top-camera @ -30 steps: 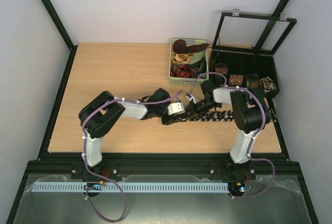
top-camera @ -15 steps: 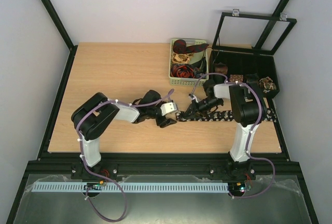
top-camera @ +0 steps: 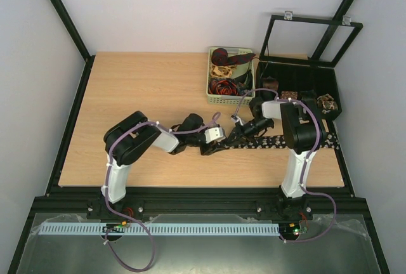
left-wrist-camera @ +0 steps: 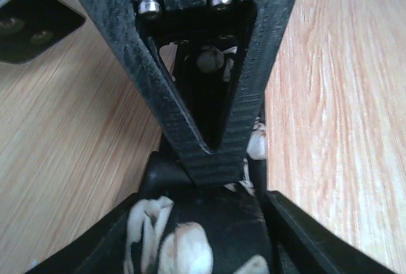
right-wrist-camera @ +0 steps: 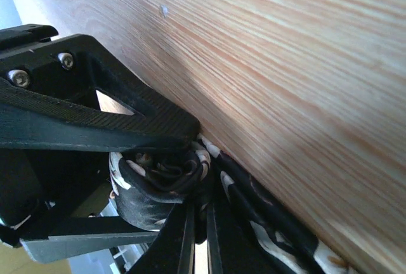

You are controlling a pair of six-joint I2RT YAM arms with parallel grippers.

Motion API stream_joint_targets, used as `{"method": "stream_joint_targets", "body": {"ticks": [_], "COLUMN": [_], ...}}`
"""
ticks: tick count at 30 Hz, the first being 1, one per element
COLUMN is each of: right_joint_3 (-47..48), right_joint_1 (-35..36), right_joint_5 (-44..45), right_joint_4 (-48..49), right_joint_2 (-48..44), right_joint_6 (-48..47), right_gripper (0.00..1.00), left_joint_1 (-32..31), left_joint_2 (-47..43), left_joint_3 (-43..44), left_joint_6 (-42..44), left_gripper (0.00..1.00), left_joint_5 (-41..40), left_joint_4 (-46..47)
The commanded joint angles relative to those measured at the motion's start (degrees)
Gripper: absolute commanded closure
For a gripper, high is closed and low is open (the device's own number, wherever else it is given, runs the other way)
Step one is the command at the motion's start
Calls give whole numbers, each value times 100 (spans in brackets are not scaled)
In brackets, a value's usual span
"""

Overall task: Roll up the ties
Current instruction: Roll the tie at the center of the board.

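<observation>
The two claws are brought tip to tip over the middle of the surface (top-camera: 146, 90). The left claw (top-camera: 216, 145) is extended from the left and the right claw (top-camera: 232, 138) from the right, and the started coil (right-wrist-camera: 162, 176) of the black speckled tie (top-camera: 279, 141) is caught between them. In the left wrist view the left claw's fingers (left-wrist-camera: 298, 233) are seen partway apart, with the coil filling the gap and touching both, so the coil is judged to be gripped there. The right claw is closed tight and its tips are pushed against the coil's end. Whether fabric is pinched between them cannot be told.

From the coil, the unrolled strip is laid flat to the right, its long axis running across the surface toward the right edge. Further rolling is therefore judged to have to travel rightward along that axis, away from the left arm. The right arm is the nearer to the free length, but its forearm is hung directly over the strip, so room may be found tight as the coil advances.

Farther back, a green basket (top-camera: 231, 103) of loose ties (top-camera: 225, 71) is set well apart from the claws. Beyond it to the right, an open black tray (top-camera: 298, 74) is seen with finished rolls (top-camera: 289, 97) in its compartments. Neither is judged to be in the way.
</observation>
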Motion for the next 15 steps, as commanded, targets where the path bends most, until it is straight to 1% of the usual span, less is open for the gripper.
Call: {"method": "stream_joint_targets", "body": {"ticks": [1, 3, 5, 7, 10, 12, 13, 15], "right_joint_3": [-280, -214, -99, 46, 211, 228, 194, 84], "right_joint_1": [-48, -48, -65, -97, -157, -158, -150, -98], "right_joint_5": [1257, 1197, 1105, 943, 664, 420, 255, 18], "right_joint_4": [-255, -270, -322, -452, -739, -866, -888, -812], "right_joint_2": [103, 41, -70, -224, -523, -729, -820, -947], "right_joint_6": [-107, -142, -180, -260, -442, -438, -389, -164], "right_gripper": [99, 98, 93, 84, 69, 63, 61, 60], "left_joint_1": [-229, -269, -266, -255, -221, -224, -221, -226], "left_joint_2": [213, 64, -92, -219, -358, -387, -387, -388], "left_joint_3": [149, 75, 24, -43, -82, -28, 13, 100], "left_joint_6": [73, 285, 443, 601, 676, 673, 663, 626], "left_gripper": [56, 62, 63, 65, 65, 64, 63, 63], "left_joint_5": [-237, -546, -882, -1190, -1486, -1634, -1689, -1766], "left_joint_4": [-41, -379, -849, -1277, -1820, -2109, -2241, -2438]}}
